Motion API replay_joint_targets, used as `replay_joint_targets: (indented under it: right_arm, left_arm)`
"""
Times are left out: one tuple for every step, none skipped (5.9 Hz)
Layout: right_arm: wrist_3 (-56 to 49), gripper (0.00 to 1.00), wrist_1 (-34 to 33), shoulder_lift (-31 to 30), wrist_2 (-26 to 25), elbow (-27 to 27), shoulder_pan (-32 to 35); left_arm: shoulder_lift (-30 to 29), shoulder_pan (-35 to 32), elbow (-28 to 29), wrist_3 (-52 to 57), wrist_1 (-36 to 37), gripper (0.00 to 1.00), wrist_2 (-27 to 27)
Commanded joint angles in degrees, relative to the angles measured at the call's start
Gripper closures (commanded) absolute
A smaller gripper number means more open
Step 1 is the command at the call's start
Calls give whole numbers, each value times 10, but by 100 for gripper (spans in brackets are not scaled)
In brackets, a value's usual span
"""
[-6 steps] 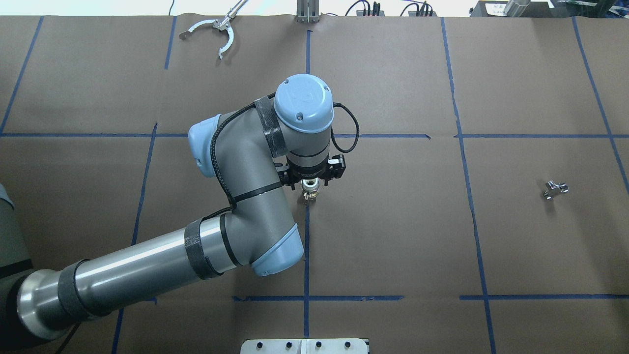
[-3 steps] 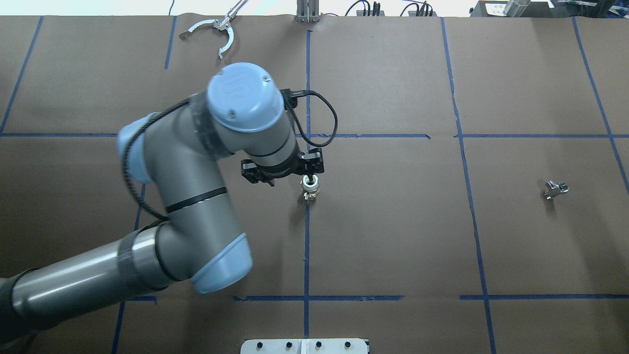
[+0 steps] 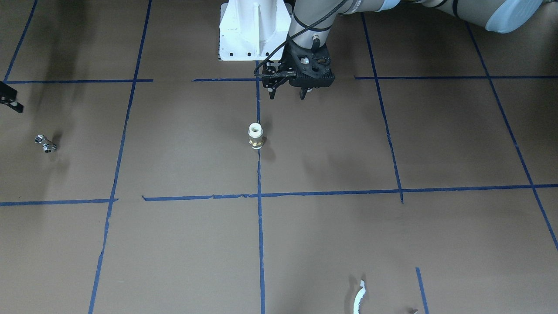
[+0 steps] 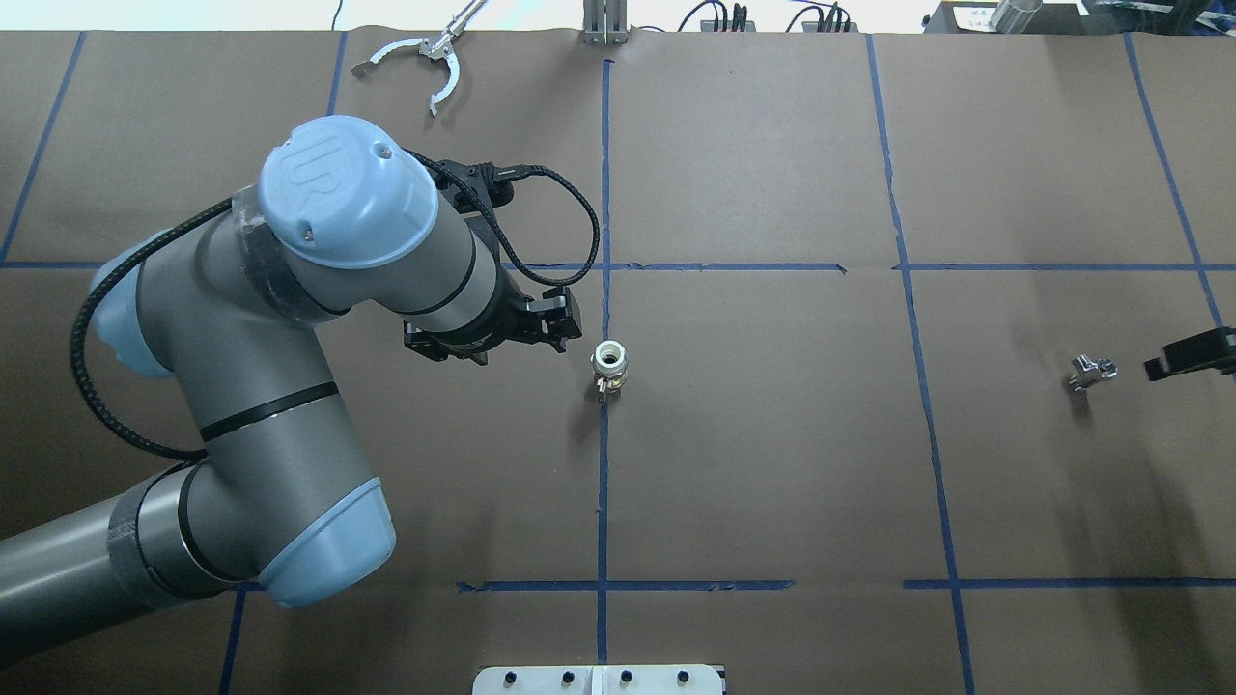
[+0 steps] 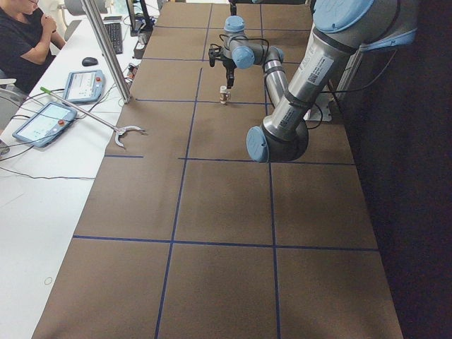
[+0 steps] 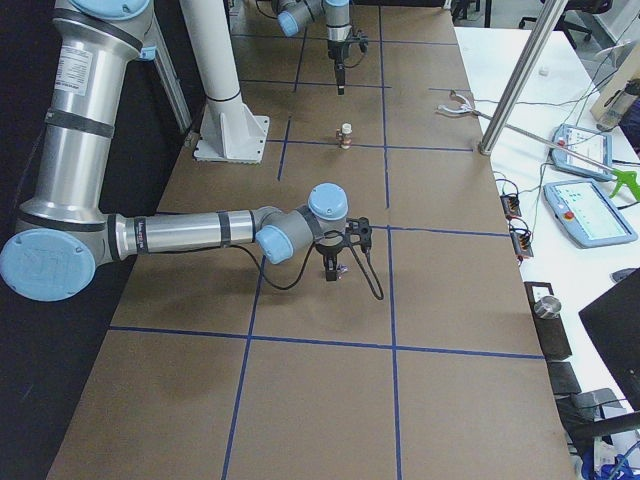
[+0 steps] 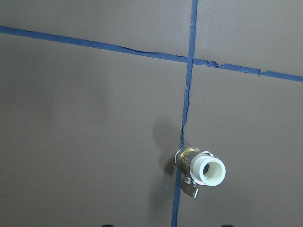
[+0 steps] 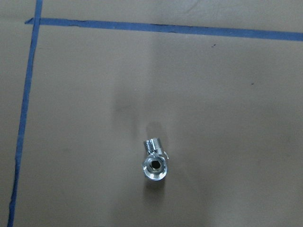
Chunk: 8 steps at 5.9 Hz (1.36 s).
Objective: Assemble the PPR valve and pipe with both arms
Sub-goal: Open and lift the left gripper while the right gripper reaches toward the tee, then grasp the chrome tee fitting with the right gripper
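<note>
The valve point(image 4: 610, 365), brass with a white top, stands upright on the centre tape line. It also shows in the front view point(image 3: 255, 136) and in the left wrist view point(image 7: 201, 170). My left gripper point(image 3: 287, 93) is open and empty. It hangs above the table, apart from the valve, on the robot's left of it point(image 4: 488, 340). A small chrome fitting point(image 4: 1089, 372) lies far right and shows below the right wrist camera point(image 8: 155, 163). My right gripper point(image 4: 1193, 355) is only partly in view, just right of the fitting. I cannot tell how its jaws stand.
A white claw-shaped tool point(image 4: 425, 58) on a rod lies at the far left of the table. The white pedestal base point(image 3: 255, 30) stands at the robot's edge. Blue tape lines divide the brown table cover point(image 4: 772, 463). Tablets point(image 5: 48, 120) lie on the side desk.
My left gripper has drawn back to the left from over the valve, which stands where it was. My right gripper has come into view at the right edge beside the chrome fitting.
</note>
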Motion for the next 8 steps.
replay_joint_targets:
  right_arm:
    - [48,1,31,5,-64,-6,-69]
    - [48,2,35,13,-88,-26,-84]
    - [48,2,35,25,-89,-34,-84]
    - [46,3,36,26,-89,-45,-84]
    - [45,3,36,41,-96,-60,-85]
    - [47,4,36,50,-96,-67,-85]
    - [47,11,36,49,-96,-68,-85]
    - [51,34,36,49,-97,-69,-84]
  left_arm:
    - [8,-2,-5,0,0,18,1]
    - [10,-2,-5,0,0,18,1]
    - [11,-1,-5,0,0,18,1]
    - [11,-1,-5,0,-1,18,1]
    - [11,0,-4,0,-1,18,1]
    - [11,0,-4,0,-1,18,1]
    - [11,-1,-4,1,-1,18,1]
    - [13,-1,-5,1,-1,18,0]
